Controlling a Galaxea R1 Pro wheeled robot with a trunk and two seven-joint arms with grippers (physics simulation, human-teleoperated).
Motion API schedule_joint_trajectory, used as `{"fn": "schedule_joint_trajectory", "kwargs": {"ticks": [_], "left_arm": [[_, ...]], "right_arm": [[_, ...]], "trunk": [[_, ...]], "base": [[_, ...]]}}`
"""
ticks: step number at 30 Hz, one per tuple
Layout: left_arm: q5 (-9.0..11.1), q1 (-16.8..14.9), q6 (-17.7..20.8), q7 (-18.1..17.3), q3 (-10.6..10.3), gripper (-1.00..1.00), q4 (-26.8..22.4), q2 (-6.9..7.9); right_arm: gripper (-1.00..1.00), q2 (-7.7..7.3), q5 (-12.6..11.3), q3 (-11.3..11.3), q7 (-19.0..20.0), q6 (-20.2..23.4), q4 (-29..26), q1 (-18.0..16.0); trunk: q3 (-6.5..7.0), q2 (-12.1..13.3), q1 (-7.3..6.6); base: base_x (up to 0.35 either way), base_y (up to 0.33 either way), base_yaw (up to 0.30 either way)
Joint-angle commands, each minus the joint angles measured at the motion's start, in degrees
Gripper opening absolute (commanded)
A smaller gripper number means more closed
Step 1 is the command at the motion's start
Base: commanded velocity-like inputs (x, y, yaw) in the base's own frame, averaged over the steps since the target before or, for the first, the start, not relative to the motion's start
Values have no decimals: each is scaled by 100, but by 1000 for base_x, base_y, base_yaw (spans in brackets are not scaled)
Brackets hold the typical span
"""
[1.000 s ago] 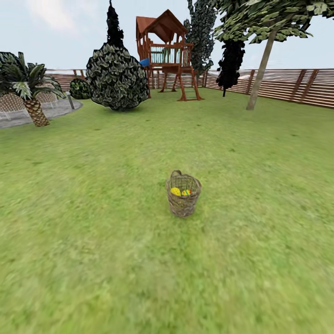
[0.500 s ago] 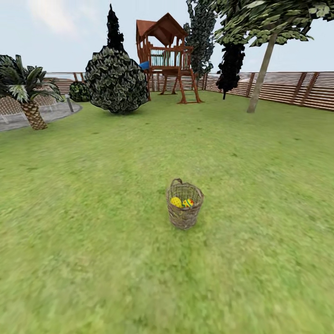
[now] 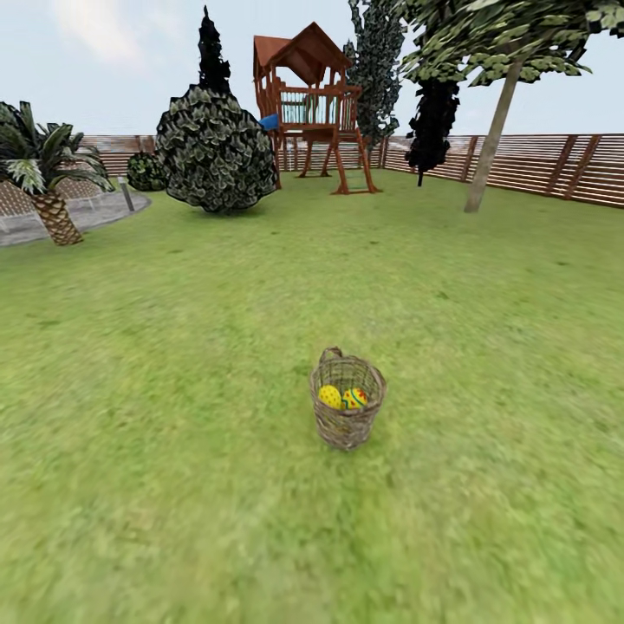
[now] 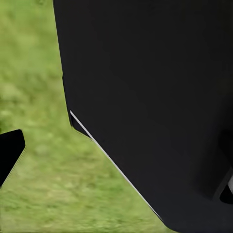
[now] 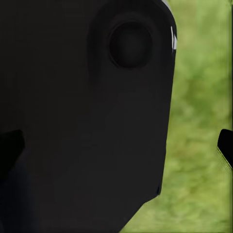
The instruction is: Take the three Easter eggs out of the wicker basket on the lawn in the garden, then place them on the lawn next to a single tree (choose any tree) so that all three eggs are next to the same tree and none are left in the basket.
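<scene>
Wicker basket [image 3: 347, 412] stood upright on the lawn [image 3: 173, 390], well short of the tree [image 3: 487, 152] by the fence [image 3: 555, 165] — two Easter eggs [image 3: 341, 398] visible inside. Gripper fingers' state — can't tell, wrist views blocked by dark robot body.

The wicker basket [image 3: 347, 416] is woven of rough brown open cane; the lawn [image 3: 173, 390] is rendered as matt mottled grass; the fence [image 3: 555, 165] is slatted brown wood.

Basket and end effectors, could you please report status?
End effectors: state unclear. Basket upright on lawn, two eggs visible inside. Path ahead open grass.
</scene>
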Motion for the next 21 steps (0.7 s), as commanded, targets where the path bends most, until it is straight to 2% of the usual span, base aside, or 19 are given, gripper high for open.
{"fn": "schedule_joint_trajectory", "kwargs": {"ticks": [1, 21], "left_arm": [[2, 2, -2, -2, 1, 100, -8, 0], [2, 2, -2, -1, 1, 100, -8, -5]], "right_arm": [[100, 2, 10, -2, 4, -20, 5, -3], [100, 8, 14, -2, 3, -24, 5, -3]], "trunk": [[-3, -1, 3], [-3, -1, 3]], "base": [[336, 0, 0], [337, 0, 0]]}}
